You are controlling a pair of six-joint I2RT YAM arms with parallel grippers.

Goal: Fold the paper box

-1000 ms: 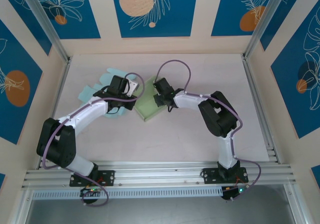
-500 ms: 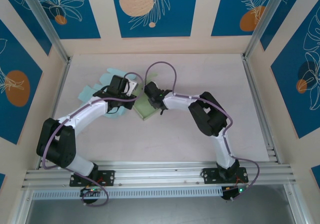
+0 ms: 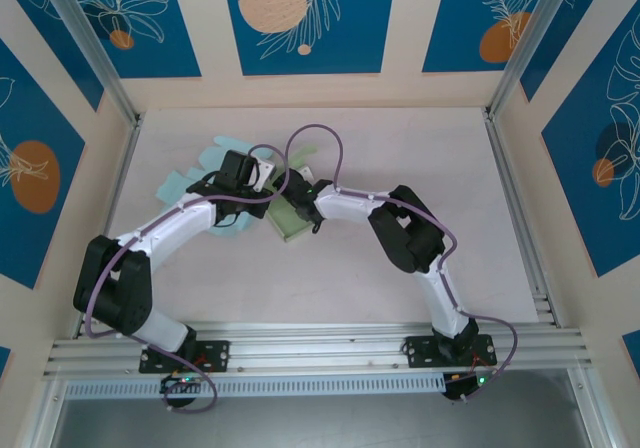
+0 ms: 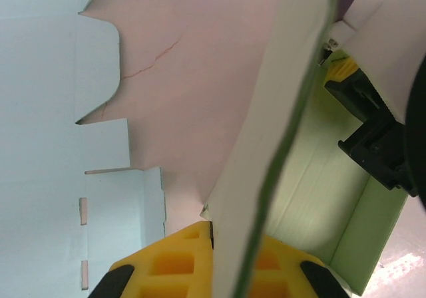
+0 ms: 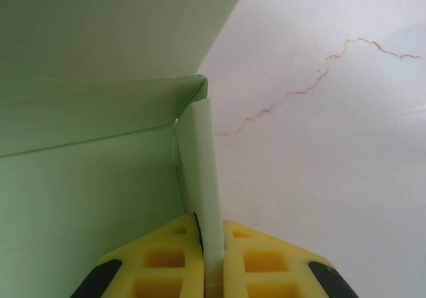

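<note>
Open bench (image 3: 420,158) lies beyond the right pincer (image 5: 212,248), which is clamped on a thin wall of the box (image 3: 290,224). The left pincer (image 4: 229,261) is clamped on another wall, so the box sits between both.

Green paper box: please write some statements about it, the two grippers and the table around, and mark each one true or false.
1. The left gripper is shut on a wall of the green paper box. True.
2. The right gripper hangs open above the table. False: it is shut on a thin wall of the box.
3. A light blue cut sheet lies flat on the table, left of the box. True.
4. The box lies completely flat. False: some walls stand up and meet at a corner.
</note>
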